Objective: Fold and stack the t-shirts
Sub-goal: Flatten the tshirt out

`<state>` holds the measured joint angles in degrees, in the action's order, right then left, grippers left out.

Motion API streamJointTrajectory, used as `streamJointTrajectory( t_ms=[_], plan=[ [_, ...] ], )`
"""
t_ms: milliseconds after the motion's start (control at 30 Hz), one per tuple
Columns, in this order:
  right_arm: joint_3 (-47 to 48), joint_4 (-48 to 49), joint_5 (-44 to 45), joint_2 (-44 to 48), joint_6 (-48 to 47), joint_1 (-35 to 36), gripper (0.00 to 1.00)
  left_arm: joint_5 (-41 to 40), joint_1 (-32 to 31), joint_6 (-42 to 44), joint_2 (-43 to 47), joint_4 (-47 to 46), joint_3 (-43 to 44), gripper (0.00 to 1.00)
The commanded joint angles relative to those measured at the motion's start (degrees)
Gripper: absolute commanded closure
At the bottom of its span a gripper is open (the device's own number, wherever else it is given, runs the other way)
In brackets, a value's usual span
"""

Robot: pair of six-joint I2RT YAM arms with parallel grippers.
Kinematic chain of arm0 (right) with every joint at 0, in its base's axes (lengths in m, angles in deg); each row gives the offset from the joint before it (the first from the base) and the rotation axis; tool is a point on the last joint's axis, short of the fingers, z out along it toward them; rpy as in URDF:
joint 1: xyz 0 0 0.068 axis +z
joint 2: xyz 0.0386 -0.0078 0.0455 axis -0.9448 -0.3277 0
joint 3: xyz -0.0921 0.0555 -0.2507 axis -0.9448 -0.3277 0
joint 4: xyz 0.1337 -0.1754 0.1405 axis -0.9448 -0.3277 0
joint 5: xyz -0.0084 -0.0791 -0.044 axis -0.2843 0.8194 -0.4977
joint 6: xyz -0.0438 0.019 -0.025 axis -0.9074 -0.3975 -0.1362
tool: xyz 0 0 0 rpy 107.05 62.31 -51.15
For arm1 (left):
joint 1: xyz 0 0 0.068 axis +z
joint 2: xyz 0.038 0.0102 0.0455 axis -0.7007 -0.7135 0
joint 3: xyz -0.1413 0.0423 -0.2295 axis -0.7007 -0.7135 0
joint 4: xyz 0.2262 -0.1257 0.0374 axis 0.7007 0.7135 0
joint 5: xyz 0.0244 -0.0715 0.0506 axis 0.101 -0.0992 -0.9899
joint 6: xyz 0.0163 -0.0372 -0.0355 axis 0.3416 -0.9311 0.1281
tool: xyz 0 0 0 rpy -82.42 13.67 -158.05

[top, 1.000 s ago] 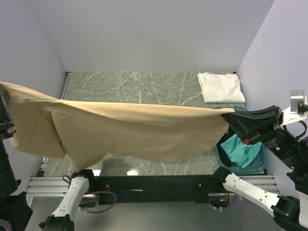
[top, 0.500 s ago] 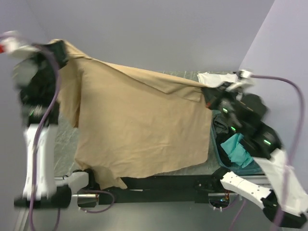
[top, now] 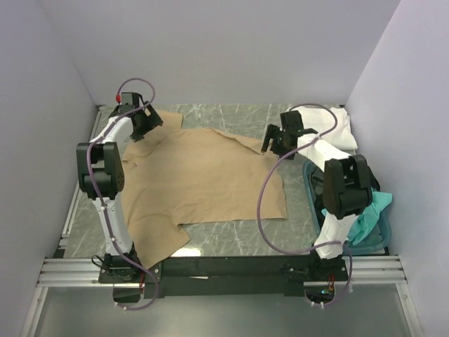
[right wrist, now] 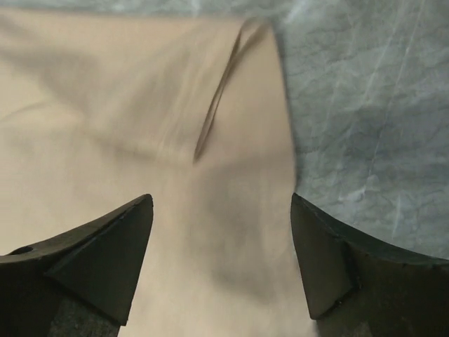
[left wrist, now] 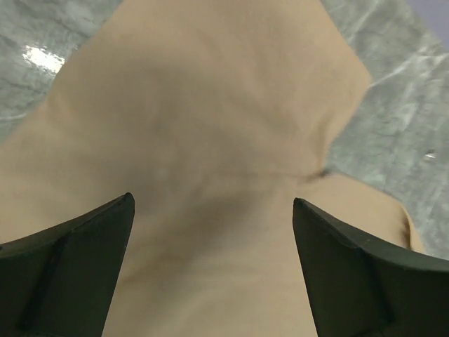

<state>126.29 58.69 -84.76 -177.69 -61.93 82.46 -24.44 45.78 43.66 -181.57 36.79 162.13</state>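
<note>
Fold-and-stack job, opening stage: nearest the arm bases, one sleeve of the tan t-shirt [top: 203,182] reaches toward the near edge of the marble table [top: 231,235], the rest of the garment lying spread and mostly flat across the middle. To the right, just beside the shirt's hem, a teal basket [top: 368,244] holds a crumpled teal t-shirt [top: 373,205]. Farther back, both arms reach over the tan shirt's far edge: the left gripper [top: 144,123] above the far left sleeve and the right gripper [top: 273,144] above the far right corner. Both wrist views show the fingers spread wide with only cloth below, nothing gripped. A small crease and turned-over flap mark the cloth under the right gripper. At the far right corner a white t-shirt [top: 338,128] lies folded, seemingly the start of the stack. The laying-out step looks complete and folding not yet begun. The next move likely calls for each gripper to drop, pinch a single layer at the far edge and carry it evenly over, without dragging the shirt askew.
</note>
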Motion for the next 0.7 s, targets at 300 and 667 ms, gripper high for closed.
streamJointTrajectory(
  t_ms=[300,667],
  plan=[
    [-6.1,4.4,-3.3,18.6,-2.5,3.2,0.11,-3.6,-0.3,-0.8,26.3,-4.0,-17.9,0.01],
    [10.3,-7.1,4.4,1.5,-9.5,12.0,0.11,0.4,-0.9,-6.9,44.8,-8.7,-44.3,0.01]
  ],
)
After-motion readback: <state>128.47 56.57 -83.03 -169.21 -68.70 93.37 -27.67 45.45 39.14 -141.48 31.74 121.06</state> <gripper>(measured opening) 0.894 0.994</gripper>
